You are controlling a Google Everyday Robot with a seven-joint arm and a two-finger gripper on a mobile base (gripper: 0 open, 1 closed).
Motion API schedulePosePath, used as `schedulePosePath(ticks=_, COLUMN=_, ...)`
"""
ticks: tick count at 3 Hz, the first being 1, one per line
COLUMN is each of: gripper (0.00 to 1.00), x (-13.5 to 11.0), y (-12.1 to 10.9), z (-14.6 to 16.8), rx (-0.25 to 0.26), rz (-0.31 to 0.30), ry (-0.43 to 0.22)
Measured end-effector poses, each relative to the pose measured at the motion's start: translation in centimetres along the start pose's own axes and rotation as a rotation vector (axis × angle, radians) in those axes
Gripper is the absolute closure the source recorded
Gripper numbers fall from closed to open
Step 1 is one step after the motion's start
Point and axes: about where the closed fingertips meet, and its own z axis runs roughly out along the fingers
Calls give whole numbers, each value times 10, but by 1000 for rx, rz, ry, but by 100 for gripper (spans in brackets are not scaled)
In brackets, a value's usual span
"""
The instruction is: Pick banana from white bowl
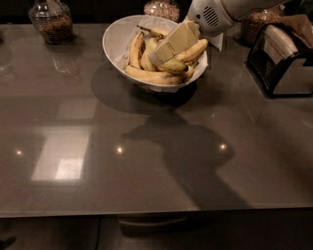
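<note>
The white bowl (117, 41) stands at the back middle of the grey table and holds several bananas. A paler, greener-yellow banana (175, 65) lies near the bowl's right side, partly under my gripper. Deeper-yellow bananas lie to its left (136, 49) and along the bowl's front (149, 76). A thin banana with a dark stem (151, 32) lies at the back. My gripper (166, 51) reaches in from the upper right, its cream tip low among the bananas at the bowl's middle, touching or just above the pale one.
Glass jars of brown grains stand at the back left (49, 22), behind the bowl (161, 7) and at the back right (257, 24). A black napkin holder (283, 61) stands at the right edge. The table's front edge (146, 212) is near.
</note>
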Motion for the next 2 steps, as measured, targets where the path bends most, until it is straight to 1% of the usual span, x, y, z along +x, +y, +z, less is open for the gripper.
schedulePosePath(ticks=1, gripper=12, x=0, y=-7, z=18, rx=-15, rz=24, ry=9)
schedulePosePath(ticks=2, gripper=17, x=0, y=-9, z=36, rx=-33, rz=35, ry=29)
